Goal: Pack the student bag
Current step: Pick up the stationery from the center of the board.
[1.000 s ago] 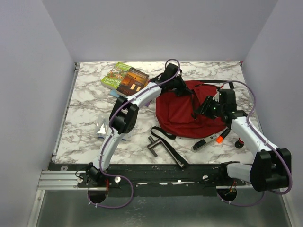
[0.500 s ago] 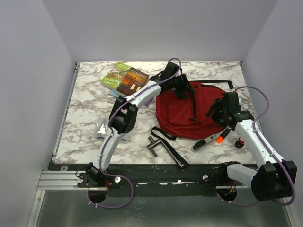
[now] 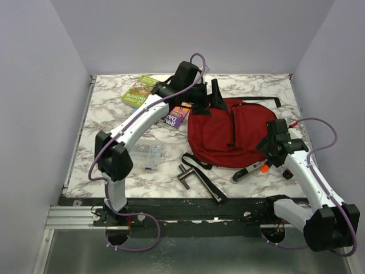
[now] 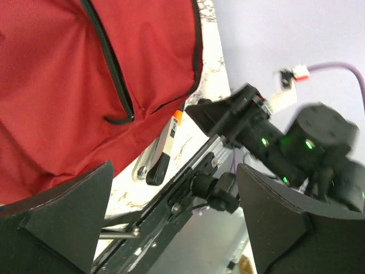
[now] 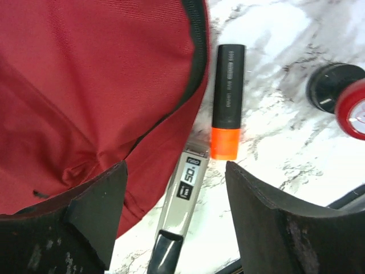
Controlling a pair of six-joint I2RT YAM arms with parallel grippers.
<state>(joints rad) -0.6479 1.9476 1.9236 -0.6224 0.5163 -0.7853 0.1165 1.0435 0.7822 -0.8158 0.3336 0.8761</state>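
The student bag (image 3: 222,134), a dark-red backpack with black zippers, lies flat in the middle of the table; it also fills the upper left of the left wrist view (image 4: 63,85) and the right wrist view (image 5: 85,85). My left gripper (image 3: 210,96) hovers over the bag's far left corner, open, with nothing between its fingers (image 4: 174,188). My right gripper (image 3: 269,149) hangs open at the bag's near right edge (image 5: 175,171), above a silver stapler (image 5: 185,188) and an orange highlighter (image 5: 227,103).
Two books (image 3: 140,91) lie at the far left, and a purple book (image 3: 177,115) beside the bag. A clear pouch (image 3: 149,155) sits left of centre. A black strap (image 3: 202,178) and a metal tool (image 3: 183,174) lie near the front. A small black thing with a red end lies right of the highlighter.
My left gripper let go of the bag, opened wide and rose toward the far left, uncovering the purple book and pouch. My right gripper opened and moved off the bag to its near right edge.
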